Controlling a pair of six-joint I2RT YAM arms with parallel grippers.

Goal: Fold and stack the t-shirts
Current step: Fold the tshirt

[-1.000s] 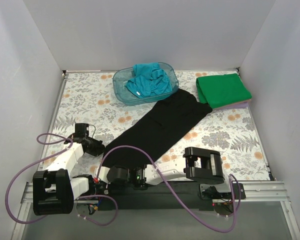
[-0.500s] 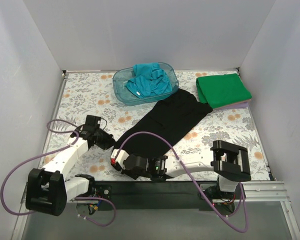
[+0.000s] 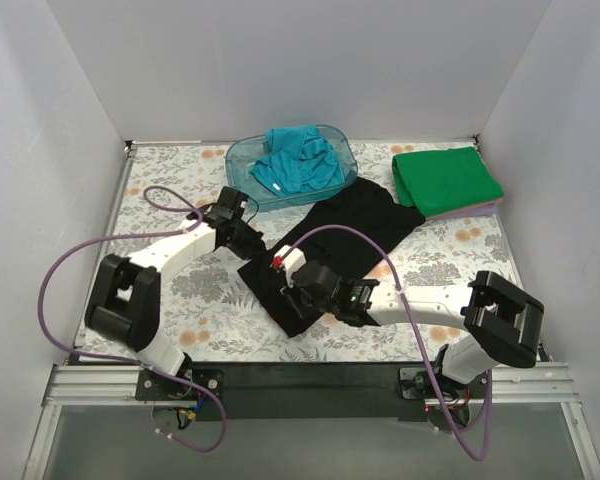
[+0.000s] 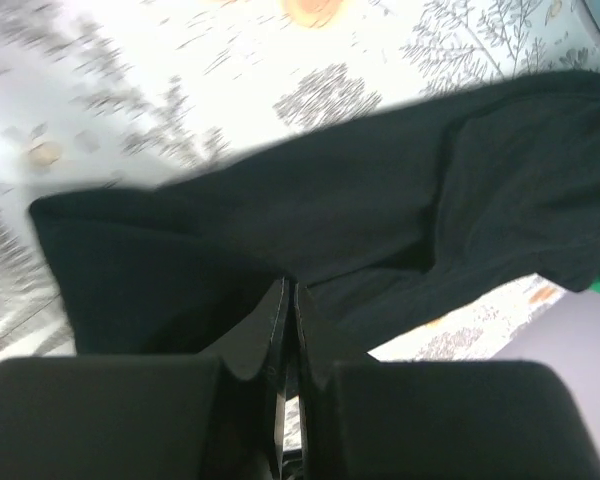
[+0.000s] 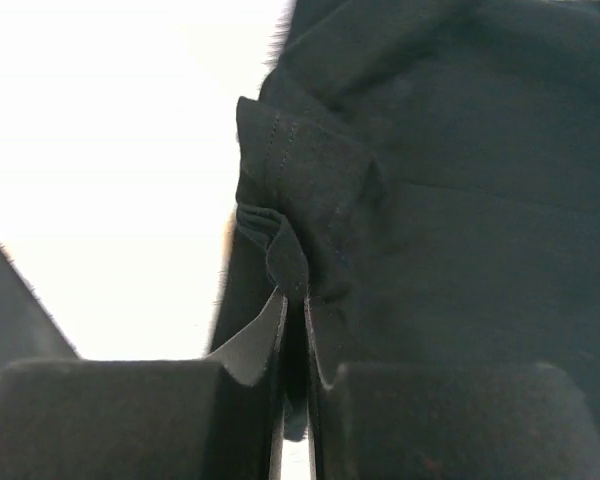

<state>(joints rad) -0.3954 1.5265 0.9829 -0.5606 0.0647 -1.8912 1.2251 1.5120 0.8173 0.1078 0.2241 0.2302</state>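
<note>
Covering the table (image 3: 170,190) is a pale cloth printed with grey ferns and orange flowers, shut in by plain white walls (image 3: 300,60) at 9, 12 and 3 o'clock, with a metal rail (image 3: 310,378) along its 6 o'clock edge. The black t-shirt (image 3: 365,225) lies near the middle, running from 1 o'clock toward 7 o'clock, its near end bunched and doubled up. The left gripper (image 3: 250,240) sits at that end's 10 o'clock side; in the left wrist view its fingers (image 4: 278,310) are pressed together on the dark cloth (image 4: 380,200). The right gripper (image 3: 285,272) is on the same end, and its fingers (image 5: 265,335) pinch a stitched fold of the black cloth (image 5: 460,200). A translucent blue tub (image 3: 238,180) at 12 o'clock holds the crumpled teal t-shirt (image 3: 298,160). The green t-shirt (image 3: 447,180) rests folded in the 2 o'clock corner. Purple cables (image 3: 70,265) loop off both arms
</note>
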